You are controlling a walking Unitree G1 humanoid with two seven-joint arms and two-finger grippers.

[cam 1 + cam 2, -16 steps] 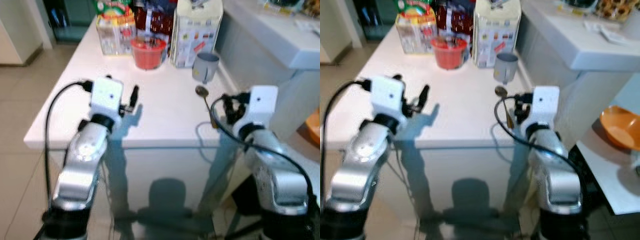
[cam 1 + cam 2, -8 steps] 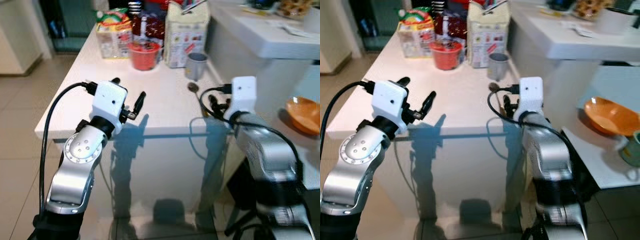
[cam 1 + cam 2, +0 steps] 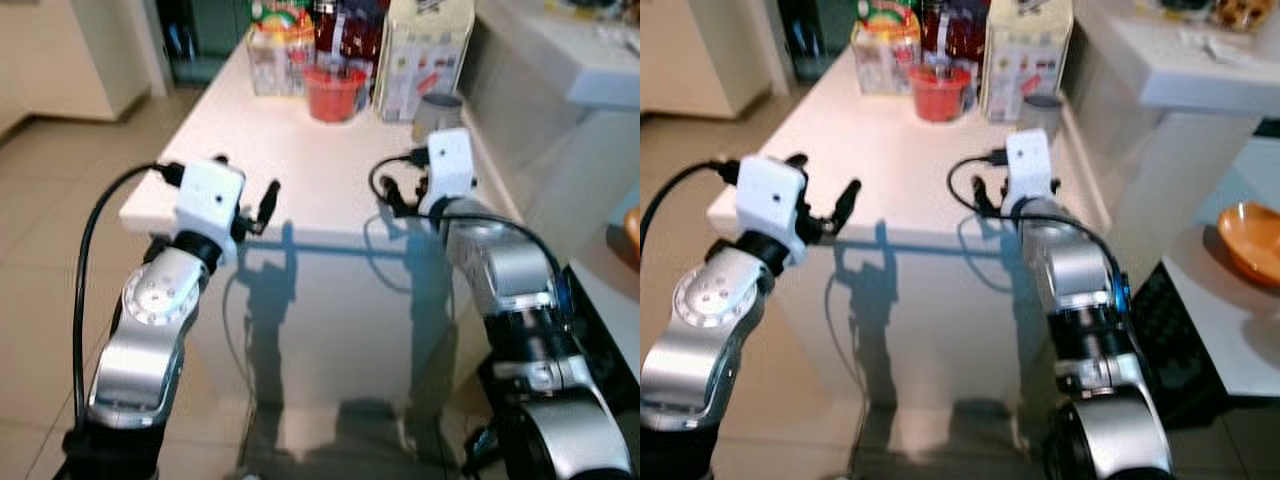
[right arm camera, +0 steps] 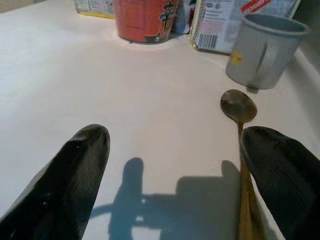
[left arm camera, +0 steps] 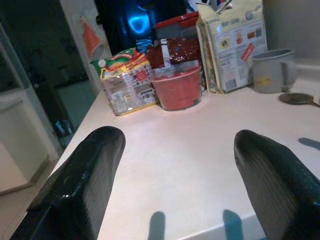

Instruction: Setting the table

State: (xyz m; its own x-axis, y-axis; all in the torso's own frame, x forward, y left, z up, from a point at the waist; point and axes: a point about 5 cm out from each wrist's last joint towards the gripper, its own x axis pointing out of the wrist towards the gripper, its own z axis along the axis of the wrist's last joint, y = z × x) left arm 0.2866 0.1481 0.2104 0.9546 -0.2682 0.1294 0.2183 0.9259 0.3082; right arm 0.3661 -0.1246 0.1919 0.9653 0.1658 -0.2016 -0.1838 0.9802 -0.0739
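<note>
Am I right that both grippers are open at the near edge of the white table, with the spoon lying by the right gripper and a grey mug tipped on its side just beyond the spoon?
Not quite. The grey mug stands upright, as the right wrist view shows. The rest holds: left gripper and right gripper are open at the white table, and the spoon lies by the right gripper.
</note>
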